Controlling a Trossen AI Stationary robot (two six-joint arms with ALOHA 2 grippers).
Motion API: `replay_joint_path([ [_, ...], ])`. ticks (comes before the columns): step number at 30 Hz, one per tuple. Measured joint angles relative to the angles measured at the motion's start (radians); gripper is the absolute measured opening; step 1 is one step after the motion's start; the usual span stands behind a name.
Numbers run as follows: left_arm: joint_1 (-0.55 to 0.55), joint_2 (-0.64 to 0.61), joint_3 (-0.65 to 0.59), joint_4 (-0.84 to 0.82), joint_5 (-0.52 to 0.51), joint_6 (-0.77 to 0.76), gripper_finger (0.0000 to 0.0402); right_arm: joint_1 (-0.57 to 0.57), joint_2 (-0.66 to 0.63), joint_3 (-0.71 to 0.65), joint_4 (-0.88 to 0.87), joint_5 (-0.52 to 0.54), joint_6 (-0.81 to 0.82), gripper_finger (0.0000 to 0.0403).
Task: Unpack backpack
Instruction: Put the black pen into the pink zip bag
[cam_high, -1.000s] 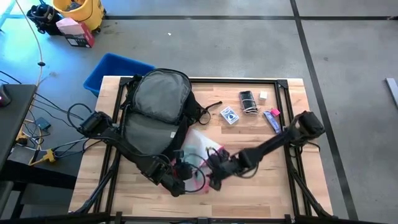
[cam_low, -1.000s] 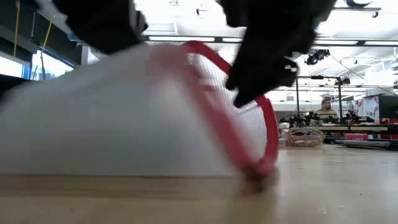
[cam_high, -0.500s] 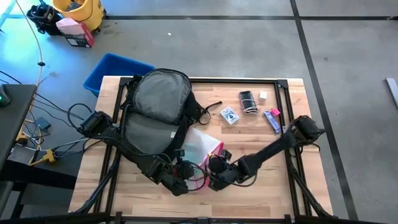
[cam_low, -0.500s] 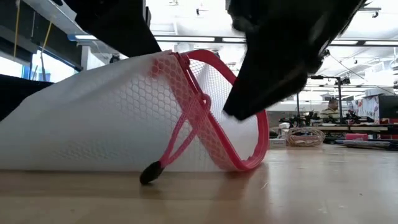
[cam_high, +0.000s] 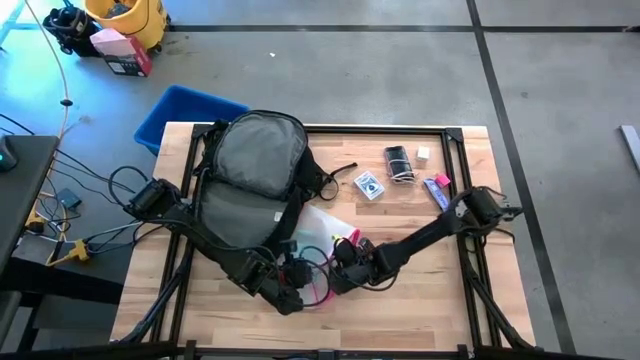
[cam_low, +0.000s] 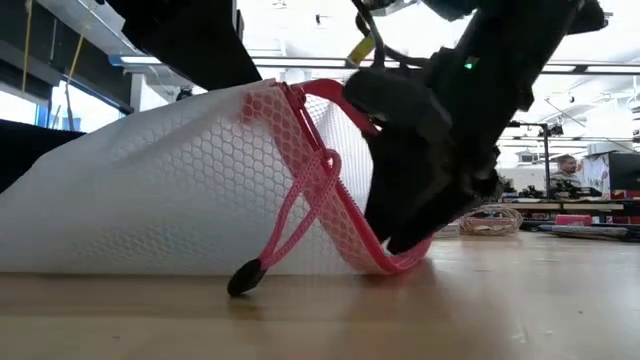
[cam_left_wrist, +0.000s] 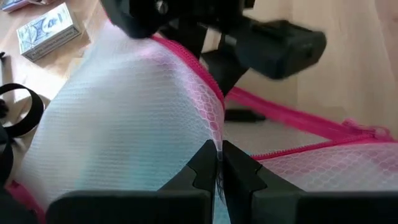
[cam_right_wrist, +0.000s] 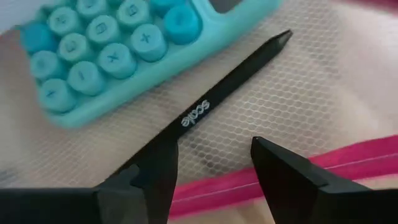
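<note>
The black backpack (cam_high: 250, 175) lies on the table's left half open, with its grey inside showing. Beside it, toward the near edge, is a clear mesh pouch with a pink zip edge (cam_high: 322, 232). It holds a teal calculator (cam_right_wrist: 106, 50) and a black pen (cam_right_wrist: 211, 106). My left gripper (cam_left_wrist: 219, 171) is shut on the pouch. My right gripper (cam_right_wrist: 214, 165) is open at the pouch's pink edge (cam_low: 400, 260), one finger on each side of a patch of mesh beside the pen. The zip pull's black tip (cam_low: 243, 279) rests on the table. My left gripper pinches the pouch's mesh wall (cam_left_wrist: 214, 146) between its two fingers, close to the pink zip edge, coming slanting down from the left. That part is held up like a tent, while the pouch's lower side lies on the table. My right gripper: I cannot tell whether its open fingers touch the mesh.
On the table's far right lie a card deck (cam_high: 369, 186), a black bundle (cam_high: 398, 163), a small white block (cam_high: 423, 154) and a blue-and-pink item (cam_high: 437, 190). A blue bin (cam_high: 185, 110) stands off the far left corner. Bare wood shows at the near right.
My right gripper has come down toward the pouch's pink edge and rolled about its own line. The pouch, which was moving a second ago, has come to rest raised under my left gripper, and its zip pull now hangs down onto the table.
</note>
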Motion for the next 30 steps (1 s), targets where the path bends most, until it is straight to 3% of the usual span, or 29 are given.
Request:
replay_joint_path([
  [19,0.0,0.0,0.0,0.016,-0.019,0.0,0.0,-0.013,-0.019,-0.002,0.203,-0.081,-0.132,0.0186],
  [30,0.0,0.0,0.0,0.017,-0.019,-0.001,0.0,-0.062,-0.008,-0.001,0.107,-0.066,-0.125,0.0185],
])
